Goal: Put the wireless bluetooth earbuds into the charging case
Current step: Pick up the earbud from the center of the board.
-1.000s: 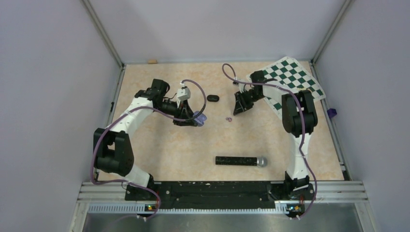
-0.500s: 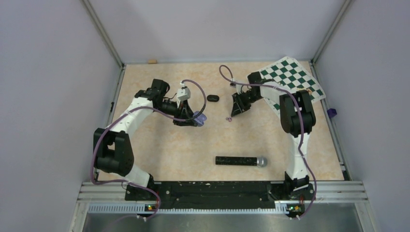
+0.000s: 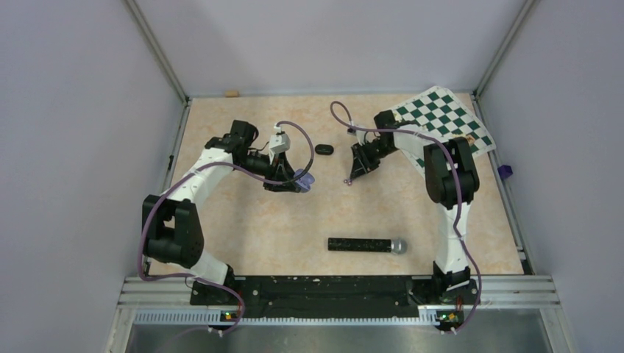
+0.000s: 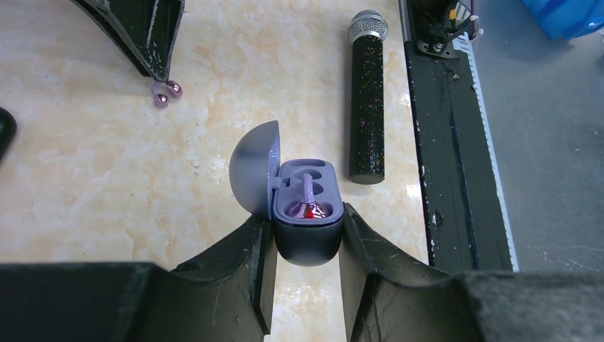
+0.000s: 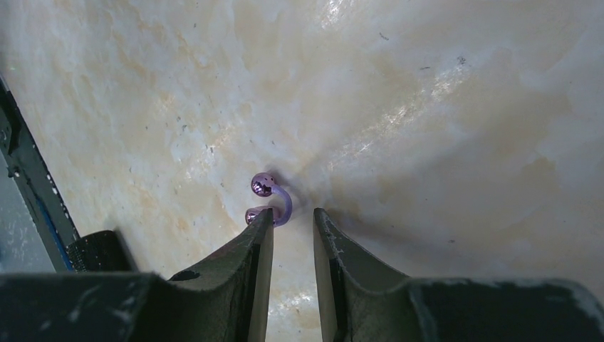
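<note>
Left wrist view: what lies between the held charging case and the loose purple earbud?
Only bare tabletop, seen in the left wrist view between charging case and earbud; the microphone lies off to one side.

The beige marble-look table top [image 5: 441, 107] is smooth and shiny. The tiny purple curved earbud [image 5: 283, 199] has glossy, mirror-like ball ends. The open grey-purple plastic case [image 4: 308, 242] looks smooth and matt. The long black microphone [image 4: 367, 107] glitters, its head metal mesh.
</note>
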